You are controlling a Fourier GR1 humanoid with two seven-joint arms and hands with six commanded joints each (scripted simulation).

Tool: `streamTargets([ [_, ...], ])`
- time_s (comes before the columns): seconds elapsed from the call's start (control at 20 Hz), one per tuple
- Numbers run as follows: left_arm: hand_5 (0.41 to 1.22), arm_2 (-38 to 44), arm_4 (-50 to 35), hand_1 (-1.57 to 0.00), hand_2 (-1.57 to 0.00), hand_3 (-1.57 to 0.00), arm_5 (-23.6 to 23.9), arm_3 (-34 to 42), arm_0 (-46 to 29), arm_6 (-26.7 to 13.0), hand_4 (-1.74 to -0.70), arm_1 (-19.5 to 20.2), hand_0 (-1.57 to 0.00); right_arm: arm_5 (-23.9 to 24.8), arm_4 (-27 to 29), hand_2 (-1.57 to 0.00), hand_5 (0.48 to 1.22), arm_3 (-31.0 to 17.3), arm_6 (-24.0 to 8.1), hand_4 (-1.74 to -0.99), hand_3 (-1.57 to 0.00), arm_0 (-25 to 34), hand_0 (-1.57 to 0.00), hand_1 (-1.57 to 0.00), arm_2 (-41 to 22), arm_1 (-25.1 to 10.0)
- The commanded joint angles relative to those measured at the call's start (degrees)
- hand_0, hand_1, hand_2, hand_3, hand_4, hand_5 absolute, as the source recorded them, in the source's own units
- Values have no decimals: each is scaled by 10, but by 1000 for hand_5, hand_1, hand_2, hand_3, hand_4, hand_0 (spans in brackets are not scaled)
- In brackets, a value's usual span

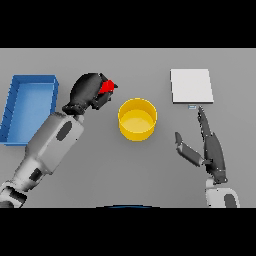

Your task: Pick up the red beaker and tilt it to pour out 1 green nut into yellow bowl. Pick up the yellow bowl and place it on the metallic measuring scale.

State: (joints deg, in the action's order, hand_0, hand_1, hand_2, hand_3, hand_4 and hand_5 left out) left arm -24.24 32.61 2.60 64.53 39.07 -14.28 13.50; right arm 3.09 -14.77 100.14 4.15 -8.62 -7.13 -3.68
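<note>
Head view: left hand (89,91) curled round red beaker (106,87) just left of yellow bowl (137,119), no nut visible inside, pour pending; right hand (210,147) fingers straight, idle nr scale (192,86), bowl unmoved.

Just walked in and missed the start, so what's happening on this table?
The left robot hand is wrapped around the red beaker, holding it just left of the yellow bowl. No nut is visible in the bowl. The right robot hand rests open on the table, fingers pointing toward the scale, which has nothing on it. A blue bin sits at the far left.
</note>
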Motion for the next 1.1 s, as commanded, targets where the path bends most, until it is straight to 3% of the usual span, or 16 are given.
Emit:
streamTargets([
  [0.0, 1127, -22, 24, -1570, -1570, -1569, -7, -3, 9, -4, -1739, 8, -1570, 1, -6, 1, 690, 4, 2, -1256, 1, -6, 1, 1, -4, 0],
  [0.25, 1190, -97, 97, -1571, -1571, -1570, -42, -33, 63, -6, -1740, 35, -1571, 2, -7, 1, 704, 5, -7, -1274, 1, -3, 1, 1, -5, 4],
  [0.35, 1201, -120, 117, -1571, -1571, -1571, -64, -41, 88, 1, -1649, 44, -1571, -1, -1, 1, 705, 6, -2, -1284, 1, -6, 1, 1, -4, 3],
  [0.4, 1205, -133, 127, -1571, -1571, -1571, -77, -41, 99, 0, -1666, 45, -1571, -2, 3, 1, 702, 8, 2, -1283, 1, -7, 1, 1, -1, 3],
  [0.6, 1215, -195, 163, -1571, -1571, -1277, -137, -63, 150, 23, -1701, 49, -1571, 1, 15, 1, 678, -3, 13, -1292, 1, -9, 1, 1, 3, 14],
  [0.8, 1218, -258, 198, -1571, -1571, -1451, -168, -87, 197, 65, -1723, 43, -1571, -1, 32, 1, 653, -16, 12, -1294, 1, -1, 1, 1, 9, 22],
  [0.95, 1220, -306, 227, -1571, -1571, -1509, -193, -103, 220, 76, -1732, 46, -1571, 0, 30, 1, 640, -5, 35, -1291, 1, -16, 1, 1, 9, 20],
  [1.0, 1220, -321, 235, -1571, -1571, -1522, -200, -104, 227, 77, -1734, 44, -1571, 3, 27, 1, 634, -12, 20, -1291, 1, -10, 1, 1, 8, 22],
  [1.05, 1220, -333, 243, -1571, -1571, -1532, -206, -112, 237, 75, -1735, 39, -1571, 2, 28, 1, 631, -9, 25, -1293, 1, -14, 1, 1, 10, 20],
])
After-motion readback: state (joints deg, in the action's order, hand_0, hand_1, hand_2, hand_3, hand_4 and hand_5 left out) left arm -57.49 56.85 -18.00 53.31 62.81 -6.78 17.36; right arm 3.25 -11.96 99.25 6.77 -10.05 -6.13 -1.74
